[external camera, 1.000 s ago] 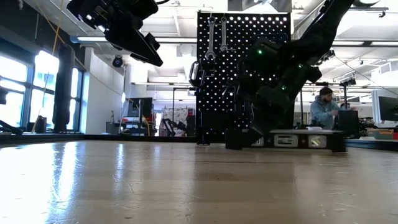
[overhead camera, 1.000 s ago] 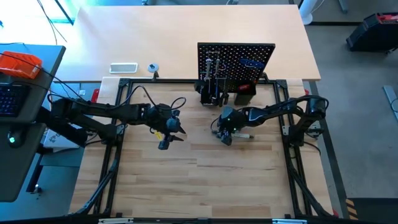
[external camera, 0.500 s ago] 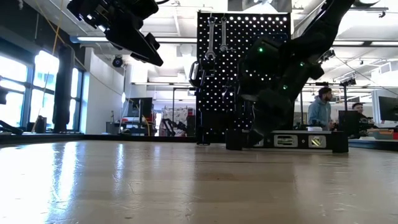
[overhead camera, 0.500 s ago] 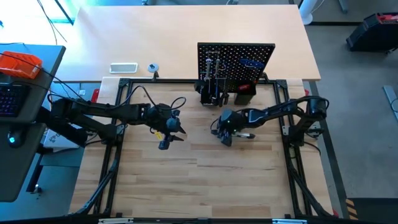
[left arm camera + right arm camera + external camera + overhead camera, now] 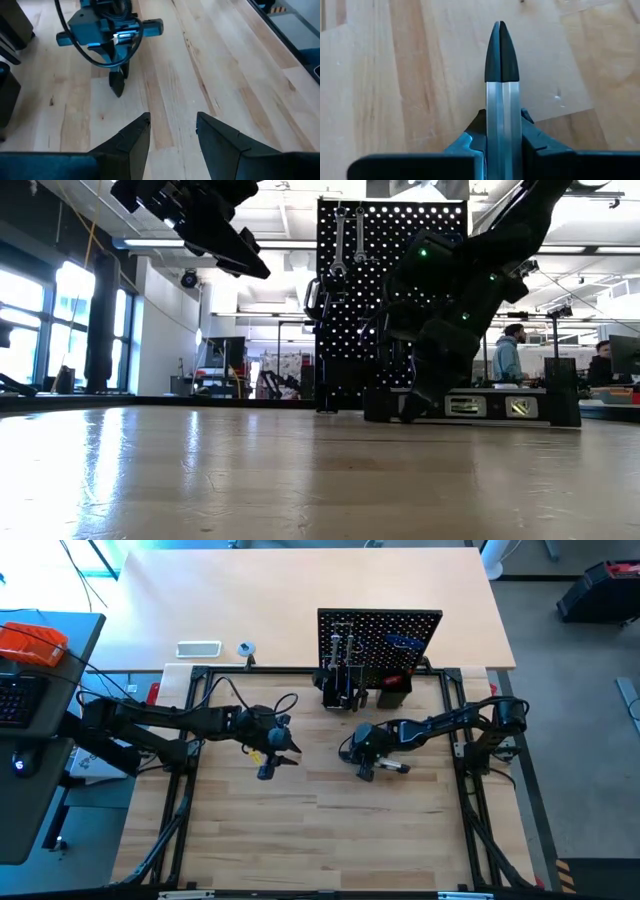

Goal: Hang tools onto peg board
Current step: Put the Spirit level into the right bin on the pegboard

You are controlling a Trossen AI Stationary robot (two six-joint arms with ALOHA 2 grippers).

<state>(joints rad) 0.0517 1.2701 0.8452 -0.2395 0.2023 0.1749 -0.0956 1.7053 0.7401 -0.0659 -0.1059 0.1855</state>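
Robotics lab or open workshop. Evidence: wooden test table (image 5: 330, 830) on black frame, tool-hung peg board (image 5: 392, 300), exposed ceiling ducts, large windows (image 5: 40, 330), monitor desks with person (image 5: 507, 358) behind, keyboard bench (image 5: 20, 700) alongside.

bare tabletop (image 5: 330, 830) ahead, peg board (image 5: 380, 635) behind

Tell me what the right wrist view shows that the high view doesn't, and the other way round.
Only the right wrist view: up close, the right gripper is shut on a slim silver tool with a dark tip, which points straight out from the grip.
Only the high view: the peg board standing at the far side with tools on it, the left gripper out over the table's left half, and a white tray beyond the frame.
Both: the wooden table under the right gripper. From above, the held tool is only a small sliver.
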